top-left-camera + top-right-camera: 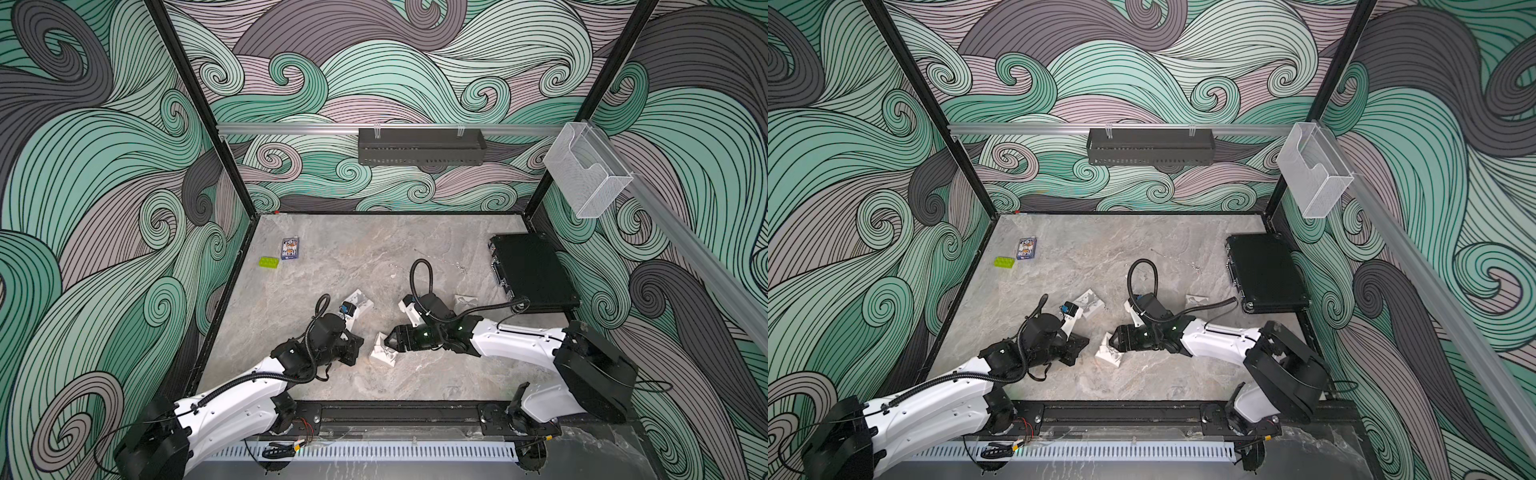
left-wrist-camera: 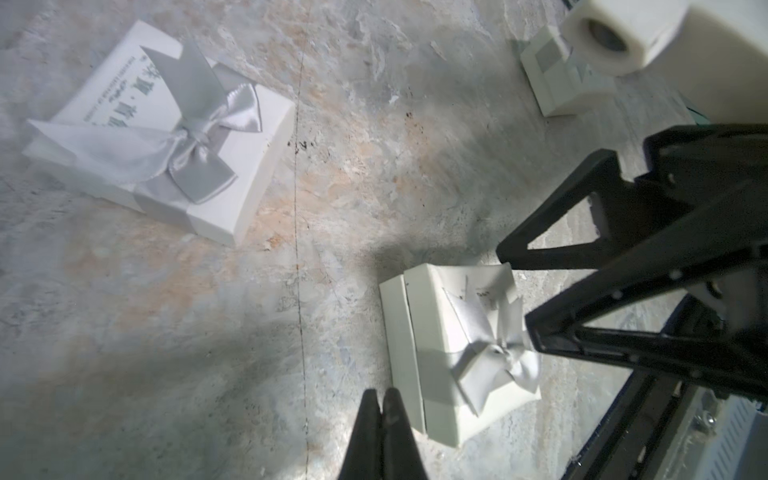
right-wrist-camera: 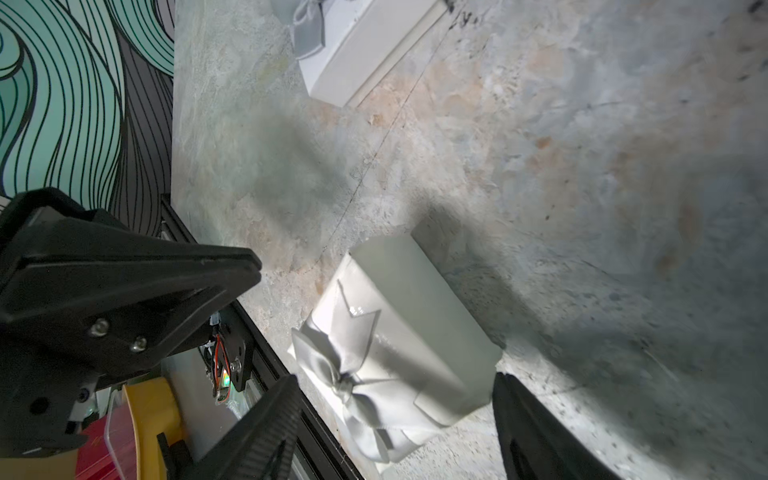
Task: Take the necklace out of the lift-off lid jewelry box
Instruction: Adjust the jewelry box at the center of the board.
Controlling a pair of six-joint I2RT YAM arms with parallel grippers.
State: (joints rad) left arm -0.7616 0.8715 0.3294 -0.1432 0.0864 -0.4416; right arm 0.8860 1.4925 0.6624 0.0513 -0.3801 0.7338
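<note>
Right claw (image 3: 395, 378): spread astride lid (image 3: 419, 291) of box (image 1: 383, 354); pinching or merely flanking, I cannot tell.
Left claw (image 2: 380, 395): pressed together, just beside box.
Necklace: unseen, presumably inside.
Handling: light stiff card, slick ribbon (image 3: 345, 382); I'd pinch lid's bare side walls.

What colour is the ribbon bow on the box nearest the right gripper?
Silver-grey, with a satin sheen: the bow shows best in the right wrist view.

A robot test cell: wave-patterned walls (image 1: 395, 62), aluminium rail (image 1: 291, 129), marble tabletop (image 1: 353, 257).
</note>
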